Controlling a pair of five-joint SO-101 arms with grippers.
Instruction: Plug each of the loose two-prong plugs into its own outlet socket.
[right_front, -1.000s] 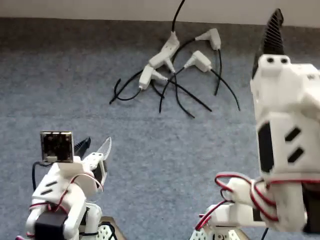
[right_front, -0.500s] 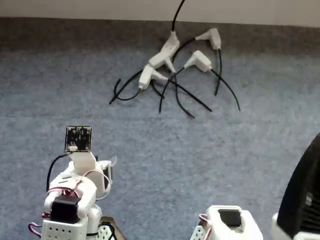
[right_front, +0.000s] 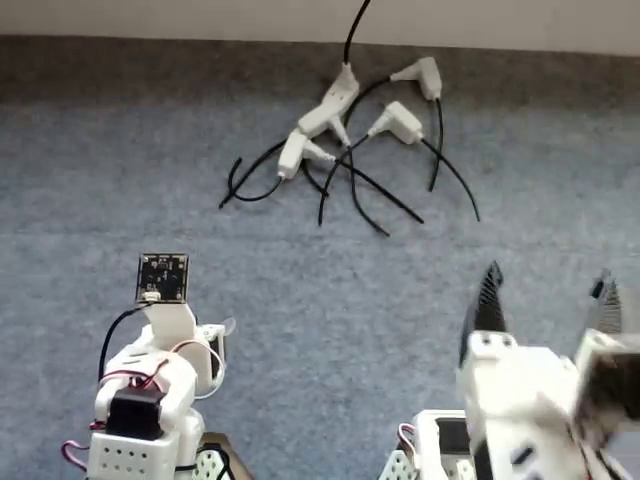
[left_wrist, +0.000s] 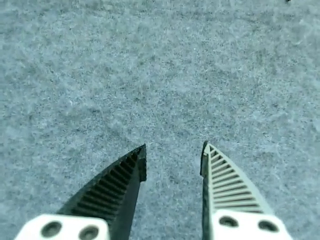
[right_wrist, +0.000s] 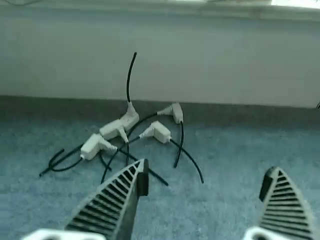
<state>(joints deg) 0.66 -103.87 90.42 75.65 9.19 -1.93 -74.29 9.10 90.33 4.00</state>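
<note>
Carpet (right_front: 100, 180) in grey covers the table, and your task's things lie bunched near its far edge, close under the pale wall (right_wrist: 225, 60). You have a white outlet block (right_front: 337, 98) lying at a slant there, with a black cord (right_front: 352, 35) running from its far end up toward the wall. Just beside its near end sits the first plug (right_front: 292, 152), white like the block; you cannot tell from these views whether any plug is seated in a socket. Seen from the high view, a second plug (right_front: 400, 122) lies to the right of the block, and a third plug (right_front: 424, 72) lies farther back and right, near the carpet's edge. Their black leads (right_front: 360, 190) cross one another and fan out toward the arms. Your left gripper (left_wrist: 173, 150) hangs over bare carpet at the near left, its fingers parted by a moderate gap with nothing between them. Your right gripper (right_front: 547, 285) stands at the near right, well apart from the bunch and facing it, its fingers spread wide and empty.
</note>
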